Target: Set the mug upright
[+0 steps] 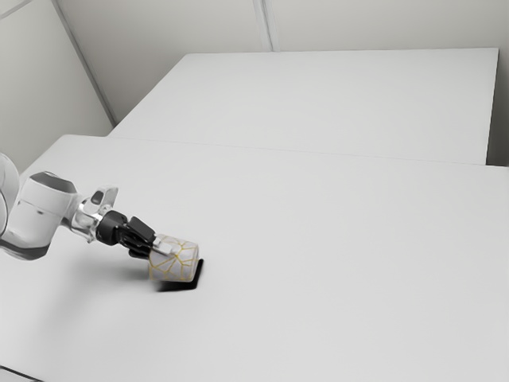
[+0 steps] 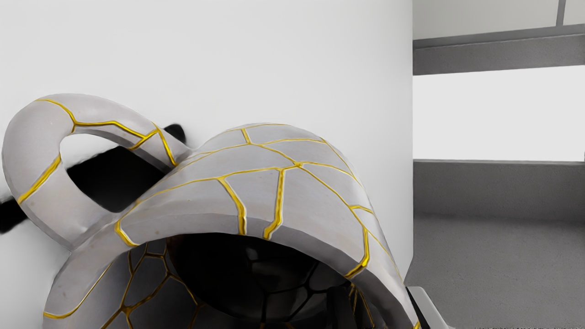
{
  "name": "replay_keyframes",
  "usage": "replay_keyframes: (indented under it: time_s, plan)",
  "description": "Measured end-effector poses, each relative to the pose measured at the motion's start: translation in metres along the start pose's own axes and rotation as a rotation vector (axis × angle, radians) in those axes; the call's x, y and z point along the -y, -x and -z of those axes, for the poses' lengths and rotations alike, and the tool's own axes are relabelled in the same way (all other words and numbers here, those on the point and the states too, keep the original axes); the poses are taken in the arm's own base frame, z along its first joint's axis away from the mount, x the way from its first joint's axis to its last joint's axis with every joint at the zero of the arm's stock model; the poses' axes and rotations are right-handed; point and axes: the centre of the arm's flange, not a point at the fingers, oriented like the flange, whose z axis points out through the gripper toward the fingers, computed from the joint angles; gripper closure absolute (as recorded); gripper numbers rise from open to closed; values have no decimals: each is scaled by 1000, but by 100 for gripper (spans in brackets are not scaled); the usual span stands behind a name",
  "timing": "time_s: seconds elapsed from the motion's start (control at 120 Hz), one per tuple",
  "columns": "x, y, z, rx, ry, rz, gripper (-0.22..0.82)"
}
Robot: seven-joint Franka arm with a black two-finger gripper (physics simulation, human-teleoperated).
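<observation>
The white mug with gold crack lines (image 1: 173,259) lies on its side, its open end toward the gripper (image 1: 153,245) at the exterior view's left centre. A dark patch shows directly beneath and beside it; whether it touches the table is unclear. In the wrist view the mug (image 2: 274,192) shows its rim, dark inside and handle, which sticks out on the side away from the outer finger. The gripper (image 2: 381,310) is shut on the mug's wall, one finger inside the mouth and the other against the outside. The inner finger is mostly lost in the dark.
The white table (image 1: 342,270) extends around the mug, and a second white surface (image 1: 318,99) adjoins its far side. Pale walls (image 1: 159,28) stand behind. A dark thin strip (image 1: 20,373) crosses the exterior view's lower left corner.
</observation>
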Motion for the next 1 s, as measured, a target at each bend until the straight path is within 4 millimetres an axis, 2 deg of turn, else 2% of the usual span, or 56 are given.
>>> replay_keyframes:
  time_s: [0.233,0.367,0.442,0.567,0.667,0.908,1.0]
  plan:
    - [-8,-7,2,3,-5,-47,75]
    - [-47,-16,3,42,-51,-156,77]
    - [-85,-28,3,109,-157,-267,77]
    - [-131,-38,-11,264,-412,-422,78]
    - [-153,-45,-37,374,-608,-526,78]
    - [-171,-48,-72,412,-928,-704,78]
    - [-171,-48,-87,413,-1003,-761,79]
